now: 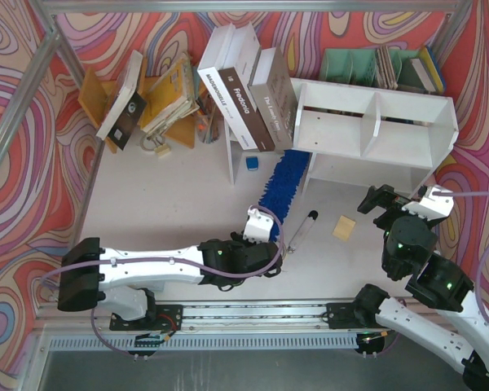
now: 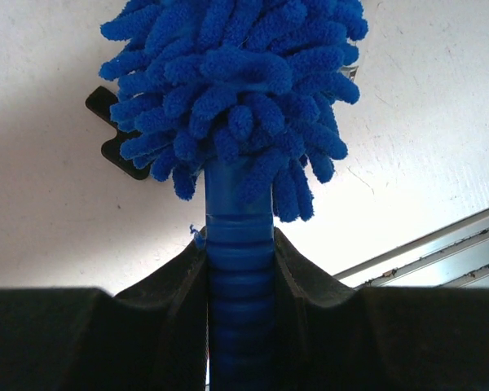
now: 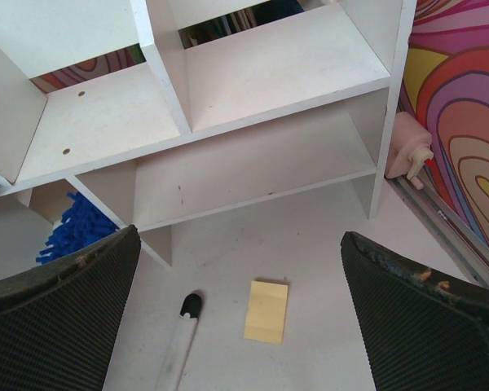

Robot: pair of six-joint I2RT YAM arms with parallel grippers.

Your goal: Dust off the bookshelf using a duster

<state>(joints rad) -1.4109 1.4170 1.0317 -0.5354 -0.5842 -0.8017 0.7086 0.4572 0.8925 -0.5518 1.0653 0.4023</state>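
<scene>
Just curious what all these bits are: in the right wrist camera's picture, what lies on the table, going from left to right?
Left to right: duster, marker, yellow pad, pink object.

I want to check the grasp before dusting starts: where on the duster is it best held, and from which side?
On the duster, grip the ribbed handle just below the shaggy head, coming from the handle end in line with its length. The handle is narrow and looks rigid, while the head is soft and loose. The left gripper is shut there, a finger on each side.
</scene>
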